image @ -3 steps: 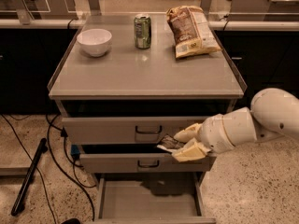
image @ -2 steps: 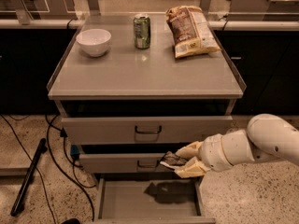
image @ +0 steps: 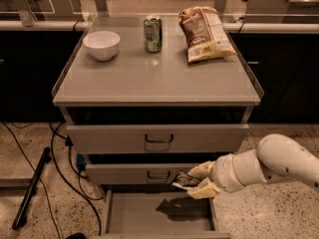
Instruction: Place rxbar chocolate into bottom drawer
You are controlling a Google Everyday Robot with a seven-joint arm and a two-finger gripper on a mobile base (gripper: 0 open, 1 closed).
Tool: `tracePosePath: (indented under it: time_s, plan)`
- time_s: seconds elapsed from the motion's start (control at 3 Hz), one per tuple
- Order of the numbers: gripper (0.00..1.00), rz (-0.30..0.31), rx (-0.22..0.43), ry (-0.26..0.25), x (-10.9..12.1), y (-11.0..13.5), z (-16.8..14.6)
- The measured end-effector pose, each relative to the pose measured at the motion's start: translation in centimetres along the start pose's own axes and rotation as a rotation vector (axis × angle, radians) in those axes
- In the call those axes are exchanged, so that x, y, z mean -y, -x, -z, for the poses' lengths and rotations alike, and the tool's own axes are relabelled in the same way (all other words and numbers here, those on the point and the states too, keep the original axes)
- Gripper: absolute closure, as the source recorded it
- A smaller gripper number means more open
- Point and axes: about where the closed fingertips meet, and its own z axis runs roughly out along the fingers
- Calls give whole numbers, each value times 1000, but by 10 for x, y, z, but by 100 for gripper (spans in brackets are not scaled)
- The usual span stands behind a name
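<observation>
Tool (image: 197, 180) lower over drawer (image: 134, 217), apparently with bar (image: 183, 179)

On the worktop (image: 149, 78), the bowl (image: 101, 45) sits back left, the can (image: 152, 34) to its right and the chip bag (image: 205, 34) at back right. Below, the bottom drawer (image: 144, 215) juts out in front. The claw (image: 199, 180), coming in from the right, holds the rxbar chocolate (image: 183, 179) above the drawer's back right, before the middle drawer (image: 129, 173).

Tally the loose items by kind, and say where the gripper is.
bowl: 1
can: 1
chip bag: 1
rxbar: 1, held in the gripper just above the open bottom drawer
Total: 4
</observation>
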Motion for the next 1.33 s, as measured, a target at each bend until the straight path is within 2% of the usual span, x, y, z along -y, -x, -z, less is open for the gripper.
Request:
tracePosePath:
  time_s: [0.33,0.67,1.0,1.33]
  plan:
    - [100,23,-5,16,-1,-41,-33]
    - [100,38,31,64,-12,-81,-82]
    - [100,37,29,65,-11,-86,-86]
    - [100,41,22,55,-3,-126,-122]
